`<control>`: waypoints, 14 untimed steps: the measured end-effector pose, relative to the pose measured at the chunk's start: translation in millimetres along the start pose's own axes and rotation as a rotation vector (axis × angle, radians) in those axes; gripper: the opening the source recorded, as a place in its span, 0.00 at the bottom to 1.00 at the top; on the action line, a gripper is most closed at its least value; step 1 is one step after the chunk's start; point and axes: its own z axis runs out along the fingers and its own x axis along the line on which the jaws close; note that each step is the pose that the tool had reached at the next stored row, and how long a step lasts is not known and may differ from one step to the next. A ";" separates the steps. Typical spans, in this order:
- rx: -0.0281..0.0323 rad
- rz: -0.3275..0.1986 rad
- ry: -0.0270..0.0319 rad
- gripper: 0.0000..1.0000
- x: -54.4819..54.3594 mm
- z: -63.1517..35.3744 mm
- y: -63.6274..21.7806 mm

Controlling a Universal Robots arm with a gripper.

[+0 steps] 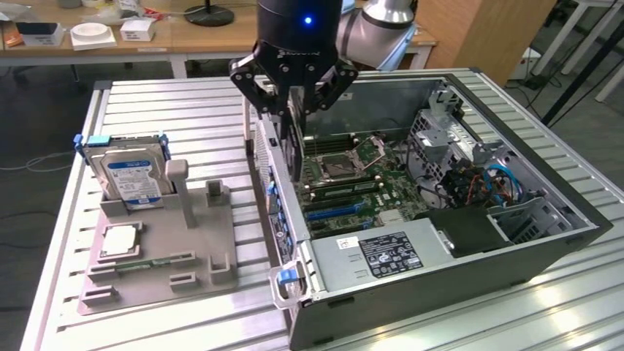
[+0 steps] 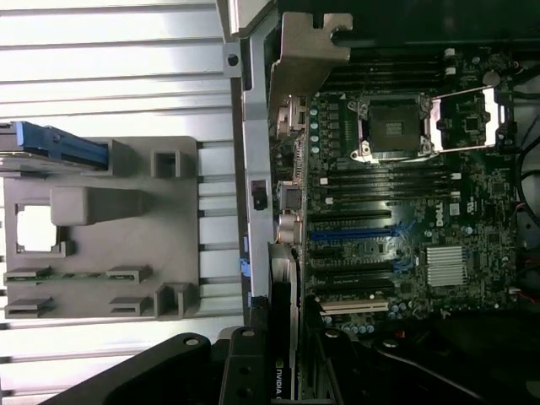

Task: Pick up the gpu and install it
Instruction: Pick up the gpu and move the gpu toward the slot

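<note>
Hard to make out much of the gpu [image 1: 294,121] in the exterior view: seen edge-on as a thin dark strip, upper part buried between the fingers of the gripper [image 1: 294,106], lower edge lost against the shadowed wall of the computer case [image 1: 439,300]. From the wrist view, more to go on: a dark card edge [image 2: 283,346] with a silver end bracket and a small logo, cut off by the frame and crowded by the black gripper body. Cannot tell how its contacts line up with the slots.

Clamped narrow on the card, fingers closed against its two faces, holding it upright in the upper middle of the exterior view. Hangs over the case wall on the exterior view's left side of the open interior, well apart from the motherboard [image 1: 341,172]. Seen from the wrist just beside that wall and near the long blue slot [image 2: 350,234].

Inside the case: an open processor socket [image 2: 392,126], a silver heatsink [image 2: 445,266], a grey power supply [image 1: 390,252] at lower middle, blue cables [image 1: 502,183] at right. At lower left of the exterior view, a grey fixture tray [image 1: 195,248] carrying an upright hard drive [image 1: 131,179], a flat processor chip [image 1: 117,241] and a green memory stick [image 1: 146,263]. Under it all, a slatted aluminium table [image 1: 175,110]. Along the upper edge, wooden desks [image 1: 166,33] with small white items.
</note>
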 end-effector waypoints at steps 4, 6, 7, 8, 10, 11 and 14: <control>0.0001 0.000 0.0001 0.26 -6.3 0.2 0.4; 0.0001 -0.001 0.0001 0.26 -9.6 0.3 0.7; 0.0000 -0.001 0.0000 0.26 -11.3 0.4 0.8; 0.0000 -0.001 0.0001 0.26 -12.9 0.5 0.9; 0.0000 -0.001 0.0000 0.26 -16.2 0.6 1.2; -0.0001 -0.001 0.0000 0.26 -17.8 0.7 1.3; 0.0000 -0.002 0.0001 0.26 -23.0 0.8 1.6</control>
